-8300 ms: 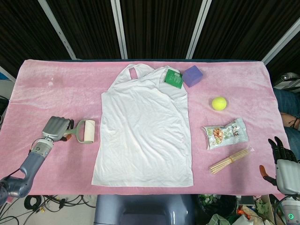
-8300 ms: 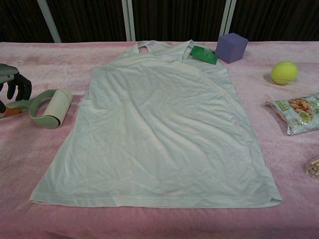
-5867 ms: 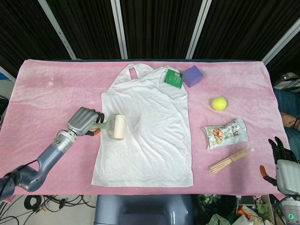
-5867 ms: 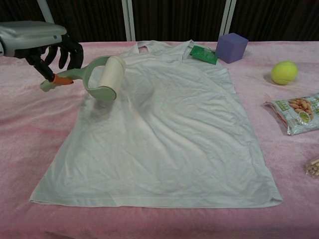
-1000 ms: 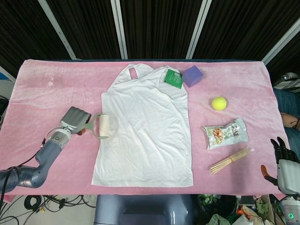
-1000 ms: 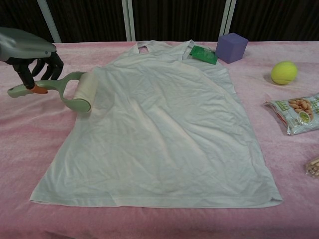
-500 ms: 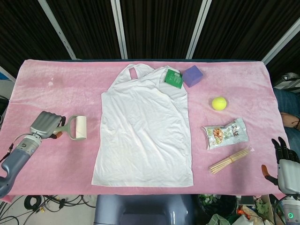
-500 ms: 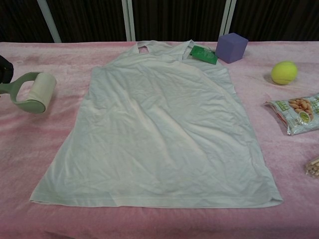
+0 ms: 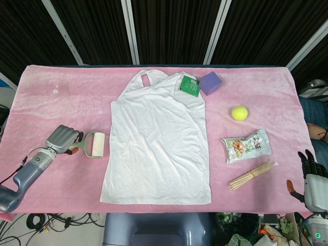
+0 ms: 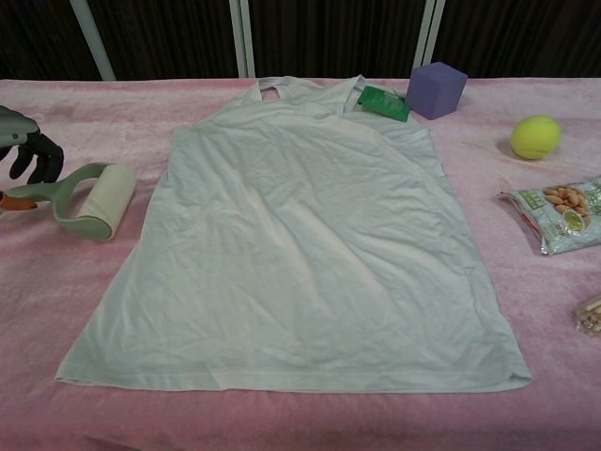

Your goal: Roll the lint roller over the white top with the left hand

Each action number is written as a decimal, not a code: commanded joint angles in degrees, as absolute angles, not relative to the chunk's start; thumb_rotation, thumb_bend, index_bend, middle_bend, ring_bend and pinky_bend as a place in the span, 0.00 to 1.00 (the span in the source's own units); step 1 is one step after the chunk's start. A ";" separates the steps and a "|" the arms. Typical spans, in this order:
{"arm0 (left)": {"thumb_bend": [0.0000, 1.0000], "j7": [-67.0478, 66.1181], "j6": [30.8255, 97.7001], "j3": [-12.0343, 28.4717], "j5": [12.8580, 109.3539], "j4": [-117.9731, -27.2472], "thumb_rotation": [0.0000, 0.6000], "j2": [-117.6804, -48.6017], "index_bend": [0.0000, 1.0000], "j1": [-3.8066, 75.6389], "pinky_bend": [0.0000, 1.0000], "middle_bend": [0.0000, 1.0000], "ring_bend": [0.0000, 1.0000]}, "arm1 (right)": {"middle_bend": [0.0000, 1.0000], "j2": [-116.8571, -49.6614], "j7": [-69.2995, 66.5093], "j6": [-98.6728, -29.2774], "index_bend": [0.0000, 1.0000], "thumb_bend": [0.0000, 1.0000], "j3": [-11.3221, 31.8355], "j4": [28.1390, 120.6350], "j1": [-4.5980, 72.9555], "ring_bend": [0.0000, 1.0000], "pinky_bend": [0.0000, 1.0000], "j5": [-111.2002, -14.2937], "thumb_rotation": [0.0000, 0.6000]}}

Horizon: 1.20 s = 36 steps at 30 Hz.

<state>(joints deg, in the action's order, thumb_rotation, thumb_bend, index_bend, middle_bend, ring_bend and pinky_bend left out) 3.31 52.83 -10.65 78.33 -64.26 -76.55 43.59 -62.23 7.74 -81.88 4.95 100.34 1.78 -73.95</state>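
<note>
Pink cloth (image 9: 61, 97) is seen under the lint roller (image 9: 94, 144), lying just left of the white top (image 9: 156, 138) with its handle grasped by the left hand (image 9: 62, 139), so letting go of it on the pink cloth is judged next.

The left robot hand (image 9: 63, 138) sits at the lower left, fingers curled around a handle. The right robot hand (image 9: 310, 171) is at the lower right edge, fingers pointing up and apart.

Cut by the chest view's left edge: most of the left hand (image 10: 23, 148) and the lint roller (image 10: 89, 200) handle's end under it. Right hand (image 9: 311, 180) clipped at the head view's corner; finger pose readable. Skewers (image 10: 592, 315) barely showing.
</note>
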 commanded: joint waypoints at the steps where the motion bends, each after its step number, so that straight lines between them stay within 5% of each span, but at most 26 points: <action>1: 0.34 2.87 51.22 -10.32 78.18 -63.76 1.00 -76.90 0.54 43.89 0.56 0.51 0.41 | 0.00 -62.19 7.67 -81.87 0.03 0.29 4.97 100.38 1.75 0.17 0.15 -73.85 1.00; 6: 0.12 -1.45 46.98 -9.58 75.50 -65.04 1.00 -75.84 0.26 44.54 0.33 0.21 0.12 | 0.00 -62.07 7.61 -81.65 0.03 0.29 5.04 100.54 1.76 0.17 0.15 -73.48 1.00; 12: 0.09 -5.91 44.11 -7.77 70.78 -68.98 1.00 -74.13 0.15 44.99 0.20 0.05 0.00 | 0.00 -62.02 7.72 -81.48 0.02 0.29 5.02 100.65 1.83 0.17 0.15 -73.41 1.00; 22: 0.09 -16.04 50.86 -4.02 62.63 -86.90 1.00 -63.57 0.15 43.30 0.17 0.04 0.00 | 0.00 -61.89 7.70 -81.42 0.02 0.29 4.87 100.77 1.84 0.17 0.15 -73.73 1.00; 29: 0.09 -20.88 67.47 -3.24 65.53 -102.60 1.00 -54.38 0.16 36.53 0.14 0.06 0.00 | 0.00 -61.80 8.02 -81.64 0.03 0.29 4.70 100.56 1.92 0.17 0.15 -74.52 1.00; 36: 0.09 -9.56 83.14 -7.97 77.99 -107.75 1.00 -52.66 0.19 22.95 0.10 0.08 0.00 | 0.00 -61.78 8.45 -82.33 0.03 0.29 4.12 99.64 2.06 0.17 0.15 -77.10 1.00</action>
<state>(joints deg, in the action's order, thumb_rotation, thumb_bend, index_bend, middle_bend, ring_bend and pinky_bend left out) -14.54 76.73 -5.39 72.91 -104.96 -54.19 29.58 -61.77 8.30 -82.14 4.33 99.93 1.99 -76.47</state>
